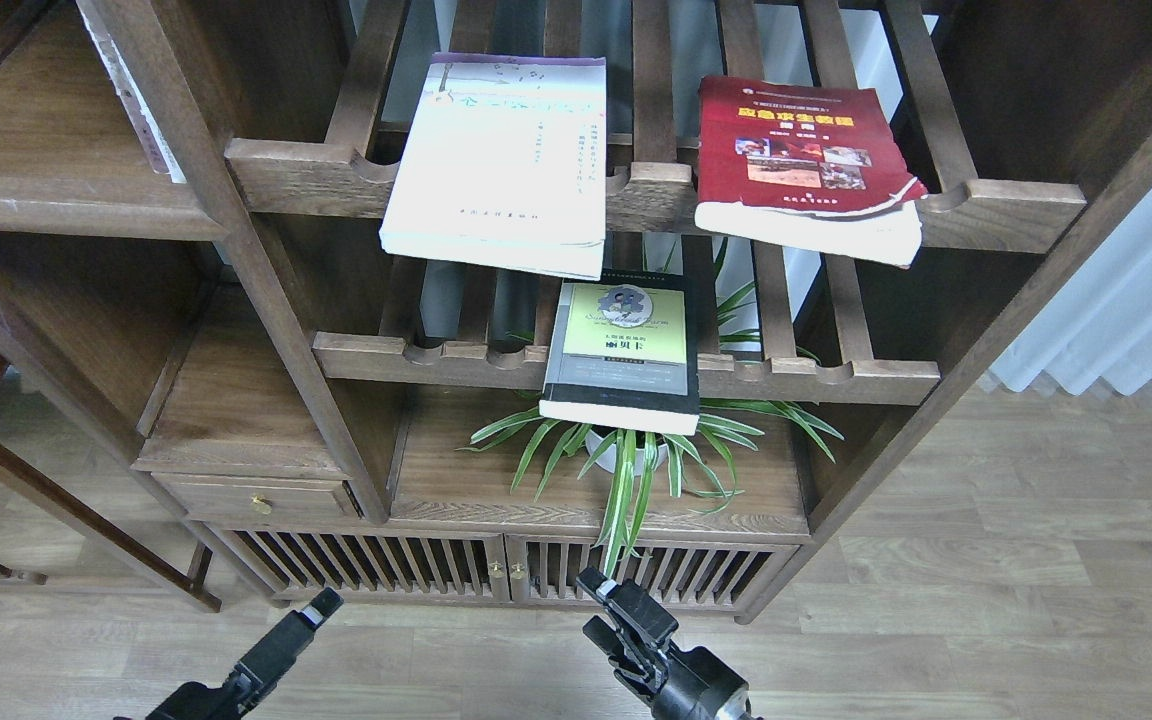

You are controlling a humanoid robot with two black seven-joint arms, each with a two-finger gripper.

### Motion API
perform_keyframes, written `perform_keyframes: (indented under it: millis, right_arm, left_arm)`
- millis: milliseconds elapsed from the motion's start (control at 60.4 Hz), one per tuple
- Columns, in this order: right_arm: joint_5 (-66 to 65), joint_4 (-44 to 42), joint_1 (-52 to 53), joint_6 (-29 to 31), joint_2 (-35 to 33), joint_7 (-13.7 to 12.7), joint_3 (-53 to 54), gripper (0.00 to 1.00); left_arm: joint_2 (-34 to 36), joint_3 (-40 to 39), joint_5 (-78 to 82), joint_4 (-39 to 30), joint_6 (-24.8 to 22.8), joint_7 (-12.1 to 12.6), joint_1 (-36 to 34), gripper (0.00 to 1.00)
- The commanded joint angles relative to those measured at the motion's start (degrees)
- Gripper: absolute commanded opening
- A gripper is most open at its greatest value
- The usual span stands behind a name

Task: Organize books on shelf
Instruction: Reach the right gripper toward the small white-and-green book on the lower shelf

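Observation:
Three books lie on the bookcase's slatted racks. A large white book [501, 160] with a purple top band rests on the upper rack, overhanging its front rail. On the same rack, to its right, is a red book [806, 165] with small photos. A smaller black-grey book [624, 350] with a yellow-green panel lies on the lower rack, sticking out over the rail. The flat dark-brown shelf [56, 205] is at the upper left. Low in the view, my left gripper [321, 603] and right gripper [604, 592] hang over the floor, far below the books. Both are dark and hold nothing that I can see.
A spider plant in a white pot [626, 455] stands on the flat board under the black-grey book. A thin white item [141, 110] leans at the upper left shelf's right end. Below are a small drawer [256, 497] and slatted cabinet doors [496, 570]. White curtain [1136, 300] at right.

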Motion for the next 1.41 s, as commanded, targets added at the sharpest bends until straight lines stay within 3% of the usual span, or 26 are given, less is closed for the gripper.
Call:
perform_keyframes:
  millis: [0, 66, 99, 762, 927, 1391]
  right_arm:
    - [-0.34, 2.49, -0.07, 0.03, 0.01, -0.01, 1.49, 1.00]
    - [-0.25, 2.41, 0.02, 0.03, 0.01, -0.01, 3.24, 1.00]
    - [-0.25, 2.32, 0.02, 0.03, 0.01, 0.08, 3.69, 1.00]
    - [-3.41, -2.60, 1.69, 0.03, 0.01, -1.15, 2.11, 1.00]
    - [-5.26, -3.22, 5.55, 0.03, 0.01, -0.10, 0.70, 1.00]
    - [-5.09, 4.16, 7.40, 0.03, 0.01, 0.17, 0.53, 1.00]
  left_arm:
    - [0.13, -0.60, 0.02, -0.03, 0.01, 2.58, 0.03, 1.00]
    - [-0.22, -1.73, 0.01, -0.03, 0.01, 5.48, 0.11, 1.00]
    - [-0.31, -2.00, 0.10, -0.03, 0.01, 5.67, 0.03, 1.00]
    - [0.04, -3.85, 0.10, 0.76, 0.01, 6.37, -0.77, 1.00]
    - [0.13, -6.57, 0.10, 3.30, 0.01, 6.37, -0.77, 1.00]
    - [0.39, -9.04, 0.10, 10.07, 0.01, 6.28, -0.68, 1.00]
